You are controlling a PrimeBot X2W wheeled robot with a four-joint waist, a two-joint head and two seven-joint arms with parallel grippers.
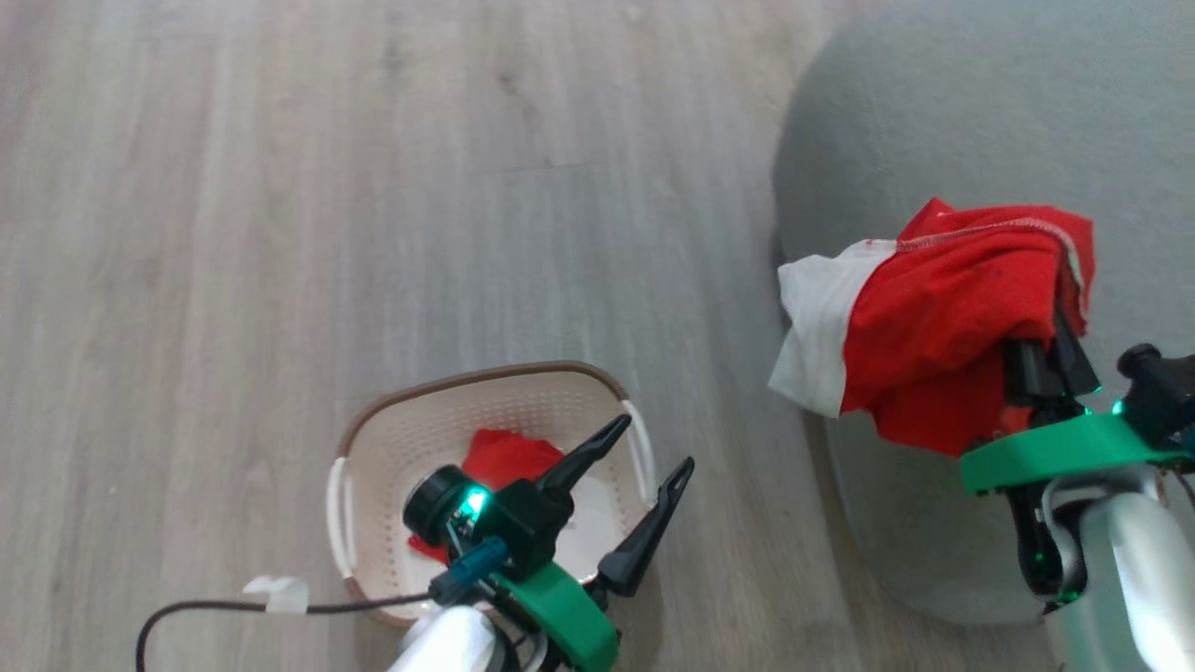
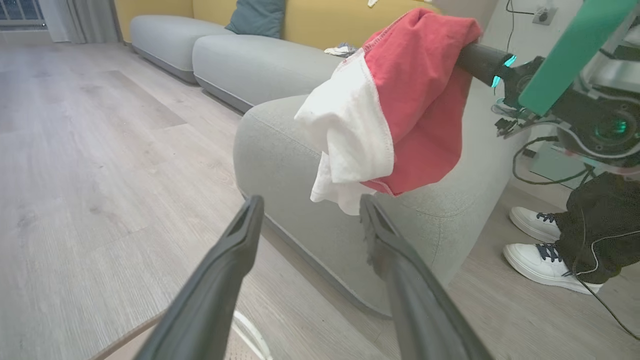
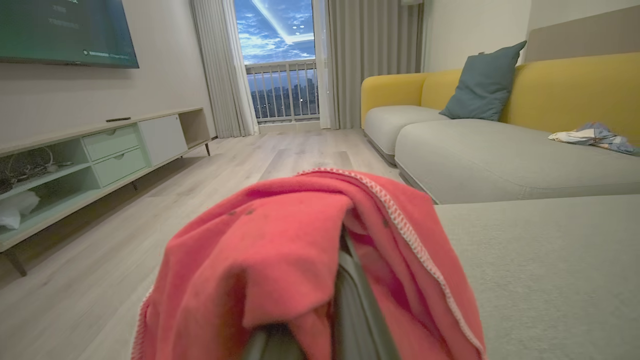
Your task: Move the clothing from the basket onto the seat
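While the right gripper (image 1: pixel 1046 329), jaws closed, holds the red-and-white garment (image 1: pixel 934 308) over the edge of the seat (image 1: pixel 980 112), the plain red garment (image 1: pixel 499 455) lies crumpled in the basket (image 1: pixel 467 377) below the left gripper (image 1: pixel 653 444), jaws apart.

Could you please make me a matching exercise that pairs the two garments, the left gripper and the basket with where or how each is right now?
Things:
1. red-and-white garment
2. plain red garment
3. left gripper
4. basket

States:
a. standing on the floor
b. held by the right gripper
c. open, holding nothing
d. lying inside the basket

Pairs: 1-b, 2-d, 3-c, 4-a
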